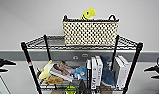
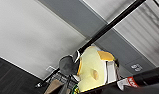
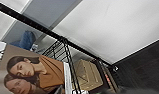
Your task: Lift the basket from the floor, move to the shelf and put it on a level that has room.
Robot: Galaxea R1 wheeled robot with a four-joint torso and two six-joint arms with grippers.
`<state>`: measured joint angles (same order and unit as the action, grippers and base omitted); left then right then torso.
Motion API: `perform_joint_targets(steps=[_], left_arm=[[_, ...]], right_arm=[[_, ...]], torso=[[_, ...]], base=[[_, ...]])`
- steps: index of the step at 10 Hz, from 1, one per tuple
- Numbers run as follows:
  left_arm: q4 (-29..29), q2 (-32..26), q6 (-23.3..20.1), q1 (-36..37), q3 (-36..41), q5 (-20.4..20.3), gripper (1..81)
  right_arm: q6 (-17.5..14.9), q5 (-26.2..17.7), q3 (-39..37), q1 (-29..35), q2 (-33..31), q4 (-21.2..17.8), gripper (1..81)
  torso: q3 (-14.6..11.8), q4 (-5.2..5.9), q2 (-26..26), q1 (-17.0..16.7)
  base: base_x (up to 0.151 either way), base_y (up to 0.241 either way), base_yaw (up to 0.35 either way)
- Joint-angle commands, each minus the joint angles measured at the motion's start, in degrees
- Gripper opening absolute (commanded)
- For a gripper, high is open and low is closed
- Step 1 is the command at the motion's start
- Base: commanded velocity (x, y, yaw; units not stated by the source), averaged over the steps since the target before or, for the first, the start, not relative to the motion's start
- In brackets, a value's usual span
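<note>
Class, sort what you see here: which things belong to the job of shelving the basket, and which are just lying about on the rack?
Part of the job:
basket
shelf
top level, where the basket now sits

Just lying about:
upright books
yellow toy in the basket
blue soft toy
magazine

Cream-and-dark woven basket (image 1: 90, 33), black shelf (image 1: 32, 65)

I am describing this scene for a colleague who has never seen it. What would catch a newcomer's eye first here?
The woven basket stands out first, sitting on the top level of the black wire shelf, with a bright yellow toy poking out above its rim. On the tier below, upright books stand beside soft toys and a magazine. The left gripper and right gripper hang apart at either side.
</note>
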<state>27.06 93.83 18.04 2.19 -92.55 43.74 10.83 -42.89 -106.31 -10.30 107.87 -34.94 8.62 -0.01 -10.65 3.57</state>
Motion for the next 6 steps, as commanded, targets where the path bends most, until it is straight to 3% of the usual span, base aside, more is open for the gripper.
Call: perform_joint_targets(steps=[1, 6], left_arm=[[0.45, 2.41, -1.51, -7.84, 3.78, -8.13, 81.1], [0.36, 7.25, -3.88, -22.18, 4.04, -15.16, 81.1]], right_arm=[[-4.84, 1.93, -5.9, -4.15, 5.35, -1.71, 81.1], [-7.22, 4.73, -8.46, -14.88, 9.22, -2.06, 81.1]], torso=[[0.0, 0.0, 0.0, 0.0], [0.0, 0.0, 0.0, 0.0]], base=[[0.0, 0.0, 0.0], [0.0, 0.0, 0.0]])
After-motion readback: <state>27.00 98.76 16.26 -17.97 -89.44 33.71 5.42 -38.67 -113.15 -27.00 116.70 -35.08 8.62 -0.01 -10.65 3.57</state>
